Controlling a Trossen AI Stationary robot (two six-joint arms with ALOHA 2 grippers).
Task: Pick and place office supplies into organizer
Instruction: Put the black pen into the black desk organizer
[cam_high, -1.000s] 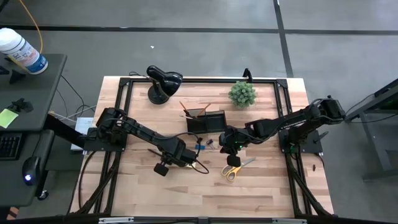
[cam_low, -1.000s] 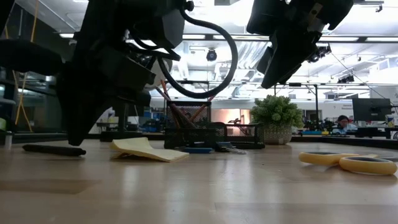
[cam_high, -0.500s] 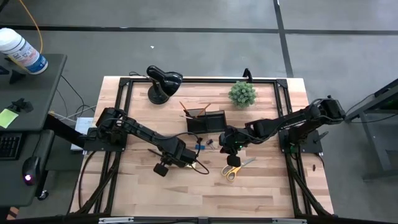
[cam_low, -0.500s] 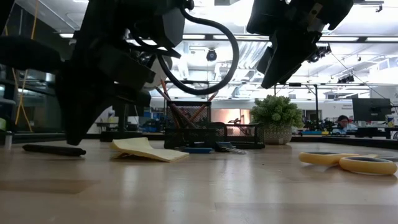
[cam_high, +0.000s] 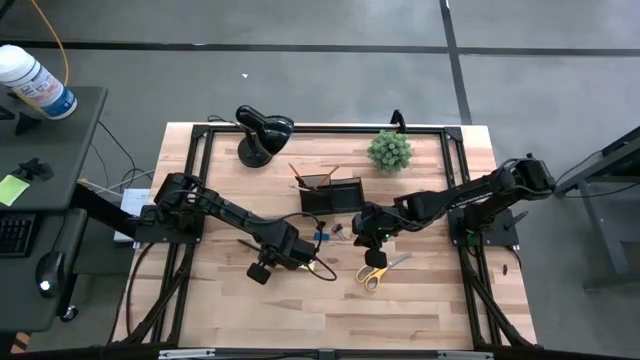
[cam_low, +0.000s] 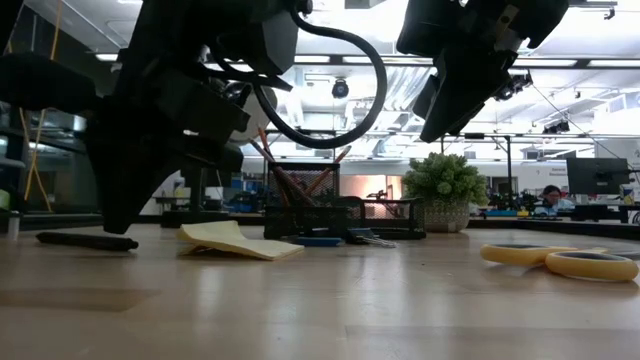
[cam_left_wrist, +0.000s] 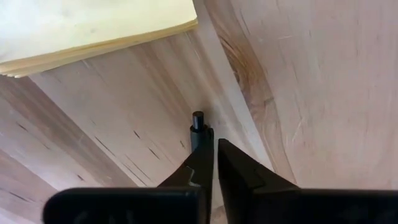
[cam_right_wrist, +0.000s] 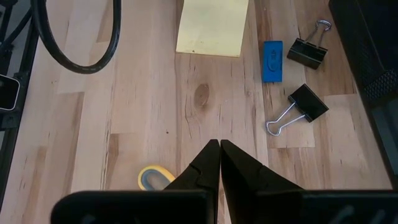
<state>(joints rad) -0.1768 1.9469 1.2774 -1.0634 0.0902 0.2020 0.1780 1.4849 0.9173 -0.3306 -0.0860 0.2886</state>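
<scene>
The black organizer (cam_high: 330, 194) stands at the table's middle with orange and dark pencils (cam_high: 300, 172) in its cup. My left gripper (cam_left_wrist: 214, 146) is shut and low over the table, beside the yellow sticky-note pad (cam_left_wrist: 93, 25). A dark pen's end (cam_left_wrist: 198, 120) shows just past its fingertips, and the pen (cam_low: 85, 240) lies flat on the wood. My right gripper (cam_right_wrist: 219, 149) is shut and hangs above bare wood, between the yellow-handled scissors (cam_high: 378, 271) and the organizer. A blue block (cam_right_wrist: 272, 60) and two black clips (cam_right_wrist: 308, 102) lie beyond it. My left gripper has its shut fingers (cam_left_wrist: 202, 162) along the dark pen, coming from above, and they hide most of the pen. Only the pen's end (cam_left_wrist: 198, 120) shows past them. Whether the fingers touch the pen I cannot tell.
A black desk lamp (cam_high: 260, 130) and a small green plant (cam_high: 389, 150) stand near the table's far edge. A loose black cable (cam_right_wrist: 74, 43) loops off the left arm beside the pad. Bare wood stretches along the near side of the table (cam_high: 320, 315).
</scene>
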